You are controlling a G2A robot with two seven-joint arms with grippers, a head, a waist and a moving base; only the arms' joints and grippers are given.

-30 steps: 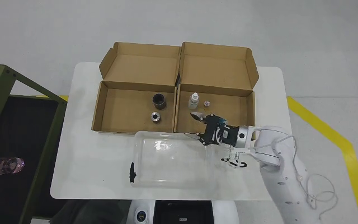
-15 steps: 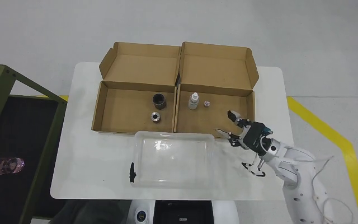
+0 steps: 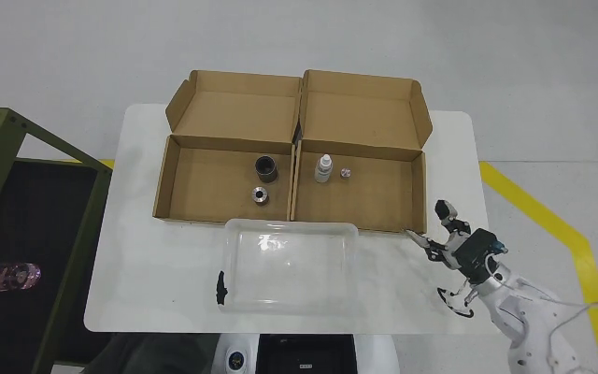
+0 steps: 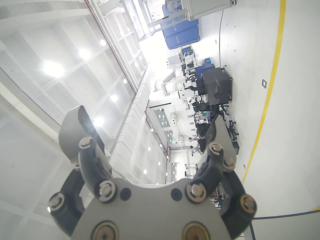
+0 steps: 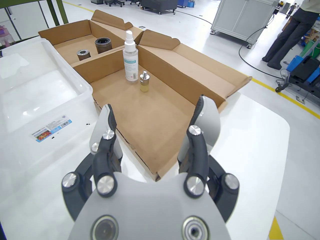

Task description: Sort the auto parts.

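Kim: What's in the top view?
Sam: A clear tub sits on the white table. Behind the tub are two brown boxes, side by side. The left box holds a dark tube and a small metal ring, with the ring nearer the tub. The right box holds a spray bottle with a tiny bottle just beside it. A little black thing lies by the tub's left side.
Kim: And the pincer?
Sam: The right gripper hangs over the table, off to the right of the tub. Its fingers are spread, with nothing in them.
Kim: The left wrist view?
Sam: The left gripper points up at ceiling lights. Its fingers are spread wide and hold nothing.
Kim: The right wrist view?
Sam: The right gripper is spread and empty here too. The spray bottle and the tiny bottle stand upright in the right box, which sits against the tub. The dark tube and the small metal ring stand in the other box, past the tub.
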